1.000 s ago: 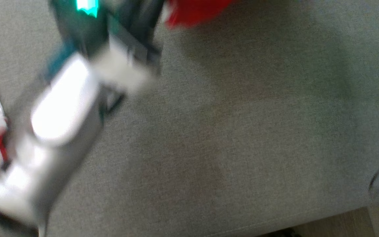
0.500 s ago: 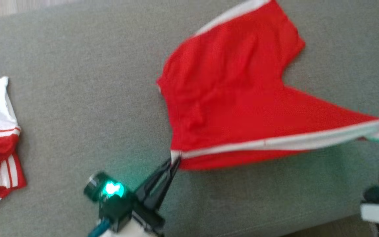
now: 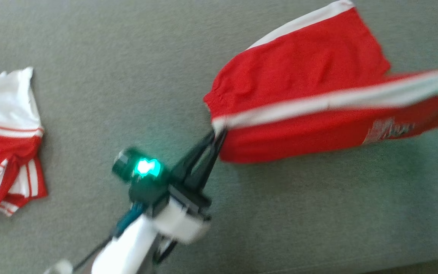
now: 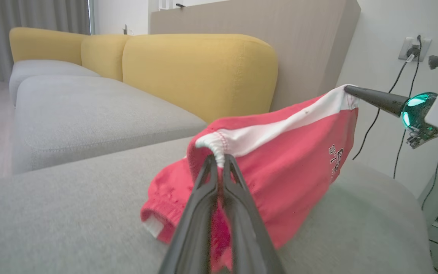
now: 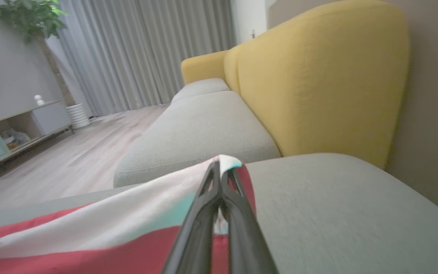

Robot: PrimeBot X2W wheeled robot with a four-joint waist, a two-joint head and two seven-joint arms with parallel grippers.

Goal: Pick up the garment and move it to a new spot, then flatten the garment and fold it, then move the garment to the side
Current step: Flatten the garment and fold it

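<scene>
red shorts (image 3: pixel 299 76) in left tool (image 3: pixel 217 132); yellow backrest (image 4: pixel 200 72) from wrist views

My left gripper (image 3: pixel 217 132) angles up and to the right from its pale forearm (image 3: pixel 126 249), fingers (image 4: pixel 200 213) pinched together on the garment (image 3: pixel 310 76). My right gripper (image 5: pixel 221 167) is clamped tight on the same garment.

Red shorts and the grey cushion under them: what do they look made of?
The red shorts: soft matte knit, perhaps cotton or polyester; they drape and crease, and the red waistband gathers like elastic. The grey cushion: matte woven upholstery fabric with a fine heathered grain.
</scene>
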